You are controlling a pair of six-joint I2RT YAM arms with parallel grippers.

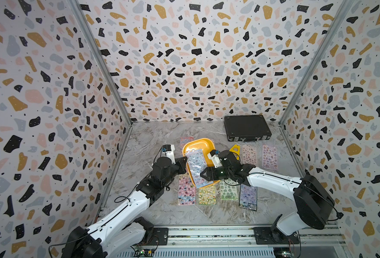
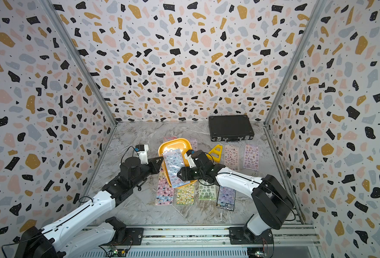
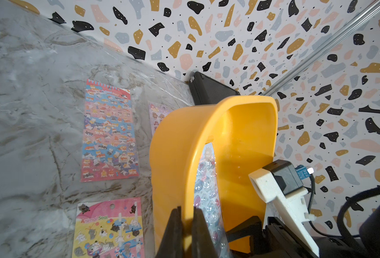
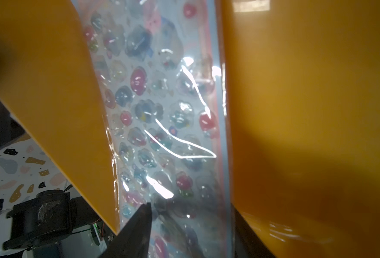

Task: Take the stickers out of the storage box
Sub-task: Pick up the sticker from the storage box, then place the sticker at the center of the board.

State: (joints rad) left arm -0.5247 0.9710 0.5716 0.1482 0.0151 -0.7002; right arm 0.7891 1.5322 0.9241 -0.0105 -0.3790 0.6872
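Pinching the rim of the tilted, shallow yellow-orange plastic tub (image 1: pixel 198 144) with left jaws. Touching the glossy clear-sleeved sticker sheet (image 1: pixel 195 163) inside it with right jaws; cannot tell whether gripping.

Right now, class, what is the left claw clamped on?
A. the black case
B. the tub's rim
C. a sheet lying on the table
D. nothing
B: in the left wrist view the left claw pinches the tub by its rim, one finger on each side.

Glossy sleeved stickers (image 1: pixel 195 163), smooth plastic storage box (image 1: pixel 199 145)
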